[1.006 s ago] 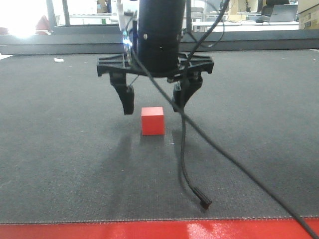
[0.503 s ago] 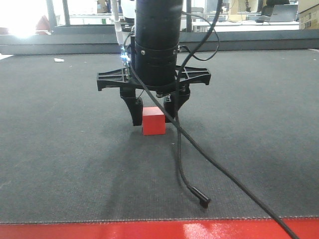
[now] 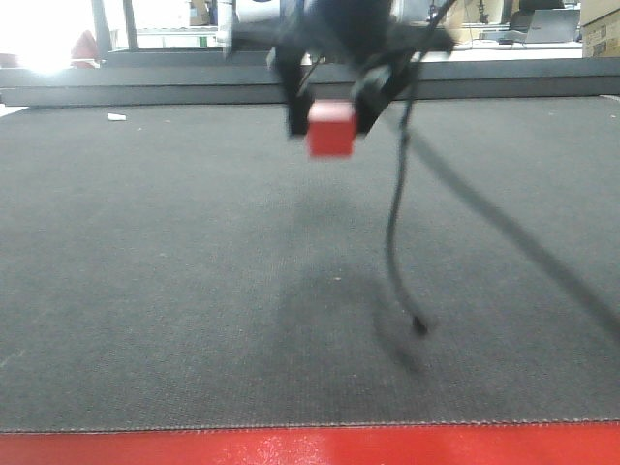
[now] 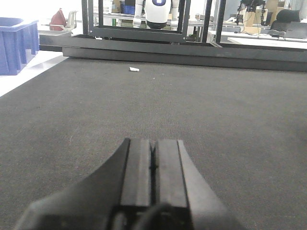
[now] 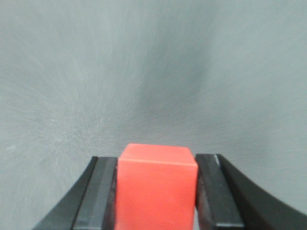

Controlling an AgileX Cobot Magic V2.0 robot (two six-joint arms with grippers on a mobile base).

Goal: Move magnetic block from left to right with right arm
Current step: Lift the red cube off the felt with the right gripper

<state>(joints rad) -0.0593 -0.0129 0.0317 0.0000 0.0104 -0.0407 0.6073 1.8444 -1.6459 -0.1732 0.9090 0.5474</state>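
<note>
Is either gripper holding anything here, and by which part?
The right gripper holds the magnetic block by two opposite side faces; the left gripper is shut, empty.

Magnetic block [image 5: 156, 191]: matt red, with smooth plain faces.
Right gripper [image 5: 156, 159]: fingers [image 5: 101, 191] are finished in matt black, plastic-looking.
Left gripper [image 4: 153, 143]: the same matt black finish is seen.
Table mat [image 3: 194, 291]: dark grey woven cloth, rough and matt.
Edge strip [image 3: 242, 449]: glossy red; light is reflected.
Cable [image 3: 392, 232]: black, smooth-sheathed.

Blur smears the right gripper [image 3: 332, 121] and the magnetic block [image 3: 332, 133] between its jaws; the top edge crops the gripper.
</note>
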